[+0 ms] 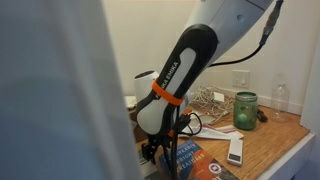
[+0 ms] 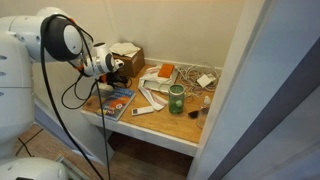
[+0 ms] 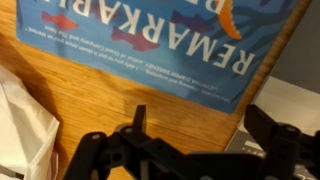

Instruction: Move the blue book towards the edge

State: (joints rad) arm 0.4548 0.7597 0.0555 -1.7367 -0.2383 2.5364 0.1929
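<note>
Holds the gripper point(image 3: 185, 150) spread wide above the wooden worktop point(image 3: 100, 105), fingers point(image 3: 92, 152) well apart and pinching nothing. Shows the blue book point(image 3: 150, 40) lying flat just past the fingertips, its pale lettering upside down in the wrist view. Places it, in an exterior view, near the front corner of the worktop, close to the pale edge point(image 2: 145, 130), with a white remote point(image 2: 143, 112) just beside and a green jar point(image 2: 177, 98) further along.

White-and-black arm point(image 1: 186, 58), orange band point(image 1: 166, 95), black cables point(image 2: 72, 92)
</note>
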